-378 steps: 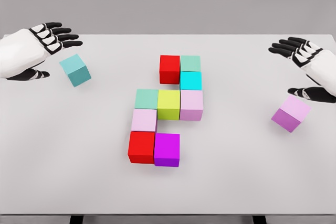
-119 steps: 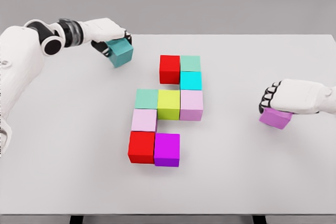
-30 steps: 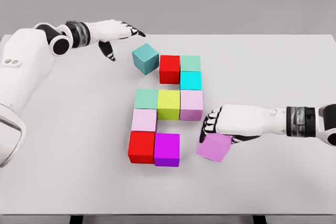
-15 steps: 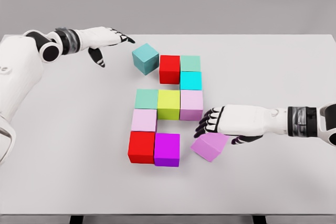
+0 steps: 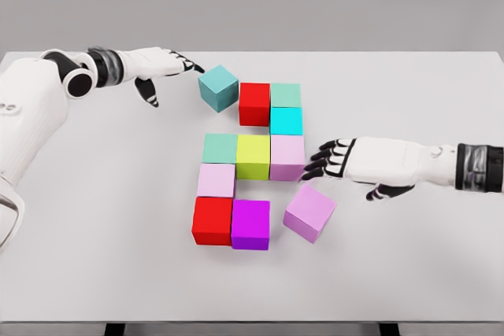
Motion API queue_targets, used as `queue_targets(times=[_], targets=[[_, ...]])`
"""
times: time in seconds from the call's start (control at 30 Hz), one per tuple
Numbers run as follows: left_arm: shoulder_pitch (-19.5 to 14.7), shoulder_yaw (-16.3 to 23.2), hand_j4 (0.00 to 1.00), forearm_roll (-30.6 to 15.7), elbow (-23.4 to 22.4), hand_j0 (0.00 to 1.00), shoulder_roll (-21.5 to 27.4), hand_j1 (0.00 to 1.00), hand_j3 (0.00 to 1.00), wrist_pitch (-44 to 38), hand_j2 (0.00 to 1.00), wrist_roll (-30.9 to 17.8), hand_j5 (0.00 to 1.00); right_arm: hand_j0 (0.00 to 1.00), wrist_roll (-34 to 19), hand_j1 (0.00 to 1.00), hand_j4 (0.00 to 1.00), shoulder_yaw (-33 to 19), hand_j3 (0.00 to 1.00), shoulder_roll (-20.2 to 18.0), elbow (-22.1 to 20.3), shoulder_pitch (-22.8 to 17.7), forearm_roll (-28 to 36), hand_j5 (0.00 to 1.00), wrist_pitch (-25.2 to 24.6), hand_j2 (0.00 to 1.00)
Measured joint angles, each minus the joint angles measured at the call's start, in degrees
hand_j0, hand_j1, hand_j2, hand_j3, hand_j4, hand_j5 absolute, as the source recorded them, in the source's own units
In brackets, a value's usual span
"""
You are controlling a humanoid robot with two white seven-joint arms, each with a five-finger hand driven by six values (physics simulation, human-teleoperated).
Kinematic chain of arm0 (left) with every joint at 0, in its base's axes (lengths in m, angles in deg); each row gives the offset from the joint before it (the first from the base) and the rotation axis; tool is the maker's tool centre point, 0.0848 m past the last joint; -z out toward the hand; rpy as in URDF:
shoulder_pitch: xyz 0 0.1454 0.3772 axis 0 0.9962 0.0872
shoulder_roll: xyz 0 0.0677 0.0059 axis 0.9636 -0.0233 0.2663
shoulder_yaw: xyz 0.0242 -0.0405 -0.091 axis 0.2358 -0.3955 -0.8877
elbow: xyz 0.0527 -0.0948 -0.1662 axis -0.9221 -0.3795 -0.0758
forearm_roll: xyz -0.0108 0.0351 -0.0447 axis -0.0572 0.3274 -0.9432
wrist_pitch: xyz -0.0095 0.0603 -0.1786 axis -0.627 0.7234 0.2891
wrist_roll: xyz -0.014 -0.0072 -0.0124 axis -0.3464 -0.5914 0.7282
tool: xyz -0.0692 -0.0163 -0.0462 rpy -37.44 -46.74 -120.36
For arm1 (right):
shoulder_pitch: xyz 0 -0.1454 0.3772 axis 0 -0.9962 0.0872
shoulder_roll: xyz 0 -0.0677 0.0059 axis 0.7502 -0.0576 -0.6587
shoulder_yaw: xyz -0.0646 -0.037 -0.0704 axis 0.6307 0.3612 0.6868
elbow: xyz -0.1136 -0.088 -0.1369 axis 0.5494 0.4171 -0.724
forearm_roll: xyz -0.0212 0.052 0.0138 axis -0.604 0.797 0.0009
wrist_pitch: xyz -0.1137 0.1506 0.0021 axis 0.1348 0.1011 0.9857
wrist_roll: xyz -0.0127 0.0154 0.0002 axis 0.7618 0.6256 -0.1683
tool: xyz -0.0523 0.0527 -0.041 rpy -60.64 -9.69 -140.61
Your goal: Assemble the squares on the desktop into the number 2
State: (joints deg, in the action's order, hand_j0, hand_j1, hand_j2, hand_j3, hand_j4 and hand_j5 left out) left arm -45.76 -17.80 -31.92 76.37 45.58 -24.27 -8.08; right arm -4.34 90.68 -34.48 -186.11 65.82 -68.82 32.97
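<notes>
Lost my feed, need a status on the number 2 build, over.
Both hands open: left hand beside teal cube, right hand above lilac cube. Both cubes down, rotated, not flush with the figure. Nothing blocking.

Pale grey flat tabletop [image 5: 94,241]; darker plain grey backdrop behind it.

Cubes, all matte and single-coloured, no patterns seen:
- teal cube [image 5: 218,88], its top face lighter than its sides
- upper red cube [image 5: 254,103]
- mint-green cube [image 5: 285,95]
- bright cyan cube [image 5: 286,121]
- second mint-green cube [image 5: 220,148]
- yellow-green cube [image 5: 253,156]
- pale pink cube [image 5: 287,156]
- second pale pink cube [image 5: 216,180]
- lower red cube [image 5: 212,220]
- vivid magenta cube [image 5: 250,224]
- orchid-purple cube [image 5: 309,212], sides slightly deeper in tone

Left hand [image 5: 161,64]: white shell, black fingertips and joints; a banded grey-and-black wrist cuff is seen. Right hand [image 5: 358,165]: white, with black finger segments and a grey-and-black wrist band.
</notes>
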Motion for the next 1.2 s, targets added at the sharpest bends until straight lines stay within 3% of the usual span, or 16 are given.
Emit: queue_targets(times=[0.17, 0.27, 0.37, 0.47, 0.57, 0.7, 0.83, 0.97, 1.1, 1.2], targets=[[0.35, 0.58, 1.00, -0.02, 1.96, 1.00, 0.40, 1.00, 1.00, 0.00, 1.00, -0.02, 1.00, 0.99, -0.04, 0.99, 0.99, -4.09, 0.99, -4.73, 0.10, -0.70, 3.08, 0.99, 0.01, 0.99], [1.14, 0.92, 1.00, -0.13, 3.06, 1.00, 0.90, 1.00, 1.00, -0.01, 1.00, -0.02, 1.00, 1.00, -0.08, 1.00, 1.00, -9.29, 1.00, -6.80, 0.16, -5.97, 3.61, 1.00, 0.06, 1.00], [1.84, 1.04, 1.00, -0.20, 4.36, 1.00, 1.62, 1.00, 1.00, -0.02, 1.00, -0.01, 1.00, 1.00, -0.07, 1.00, 1.00, -13.14, 1.00, -9.79, 0.21, -6.15, 4.53, 1.00, 0.00, 1.00], [2.11, 1.09, 1.00, -0.23, 5.48, 1.00, 2.31, 1.00, 1.00, -0.01, 1.00, -0.02, 1.00, 1.00, -0.29, 1.00, 1.00, -13.13, 1.00, -12.02, 0.39, -4.14, 4.75, 1.00, -0.05, 1.00], [2.29, 1.11, 1.00, -0.28, 6.08, 1.00, 2.85, 1.00, 1.00, -0.01, 1.00, -0.02, 1.00, 1.00, -0.55, 1.00, 1.00, -6.27, 1.00, -13.61, 2.34, 4.48, 4.27, 1.00, -0.15, 1.00], [2.63, 1.16, 1.00, -0.22, 6.46, 1.00, 3.19, 1.00, 1.00, 0.00, 1.00, -0.02, 1.00, 1.00, -0.66, 1.00, 1.00, 5.24, 1.00, -14.92, 4.91, 10.72, 3.13, 1.00, -0.08, 1.00], [3.43, 1.19, 1.00, -0.21, 8.03, 1.00, 3.76, 1.00, 1.00, 0.00, 1.00, -0.02, 1.00, 1.00, -0.68, 1.00, 1.00, 13.14, 1.00, -15.51, 6.36, 14.34, 1.10, 1.00, -0.06, 1.00], [4.22, 1.28, 1.00, -0.48, 10.03, 1.00, 4.47, 1.00, 1.00, -0.14, 1.00, 0.06, 1.00, 1.00, -0.55, 1.00, 1.00, 21.63, 1.00, -15.61, 6.91, 23.98, -1.17, 1.00, 0.07, 1.00], [4.75, 1.48, 1.00, -0.47, 11.37, 1.00, 5.06, 1.00, 1.00, -0.10, 1.00, 0.04, 1.00, 1.00, -0.30, 1.00, 1.00, 27.70, 1.00, -15.52, 6.63, 24.96, -1.77, 1.00, -0.07, 1.00], [5.18, 1.47, 1.00, -0.51, 12.16, 1.00, 5.43, 1.00, 1.00, -0.13, 1.00, 0.06, 1.00, 1.00, -0.27, 1.00, 1.00, 32.00, 1.00, -14.55, 6.59, 28.30, -2.29, 1.00, -0.06, 1.00]])
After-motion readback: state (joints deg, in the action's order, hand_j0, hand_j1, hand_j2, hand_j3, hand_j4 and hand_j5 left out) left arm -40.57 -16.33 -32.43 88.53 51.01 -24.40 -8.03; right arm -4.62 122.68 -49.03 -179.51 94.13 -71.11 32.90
